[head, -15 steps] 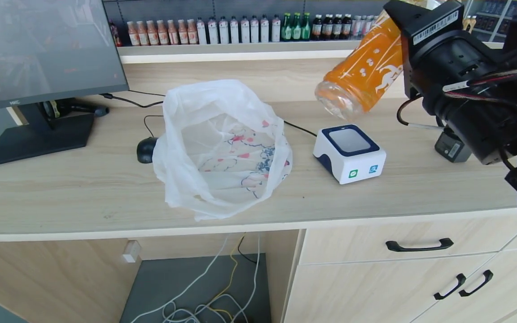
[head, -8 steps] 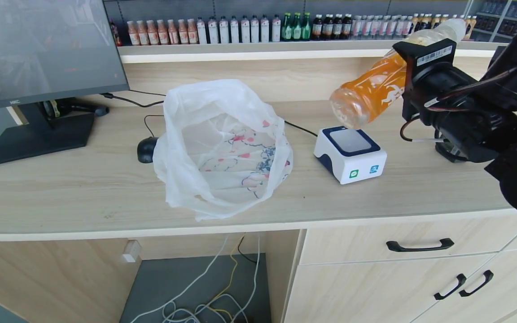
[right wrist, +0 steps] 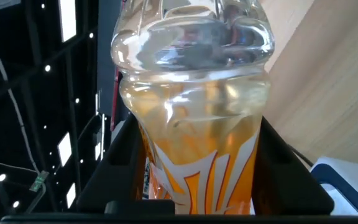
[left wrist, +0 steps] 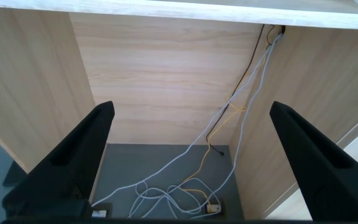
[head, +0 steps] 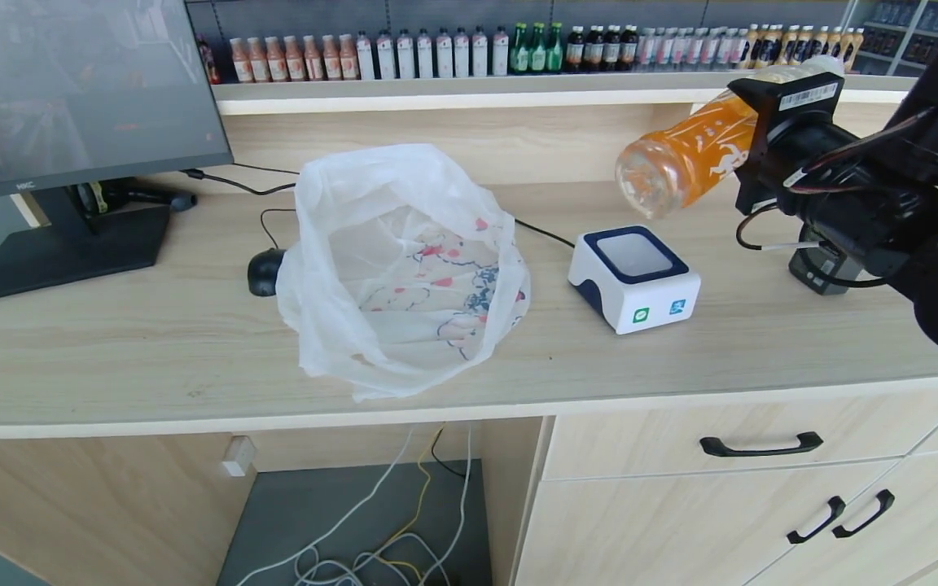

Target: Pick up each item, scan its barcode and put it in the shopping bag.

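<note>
My right gripper [head: 770, 114] is shut on an orange drink bottle [head: 685, 159], held tilted in the air with its base pointing down toward the left, above and just right of the white and blue barcode scanner [head: 633, 278] on the counter. Seen from the right wrist, the bottle [right wrist: 194, 130] sits between the two black fingers [right wrist: 120, 155]. A white plastic shopping bag [head: 400, 264] stands open at mid-counter, left of the scanner. Below the counter hangs my left gripper [left wrist: 191, 168], open with nothing between its fingers, facing loose cables [left wrist: 197, 186].
A monitor [head: 70, 89] on a black stand occupies the counter's far left, with a black mouse [head: 264, 271] and cables beside the bag. A small black device [head: 819, 264] sits at the right. Shelves of bottles [head: 477, 49] line the back. Drawers [head: 762, 443] lie below.
My right arm carried the bottle down and to the right, then raised it slightly; the bottle now lies flatter, with its base above the scanner's right side.
</note>
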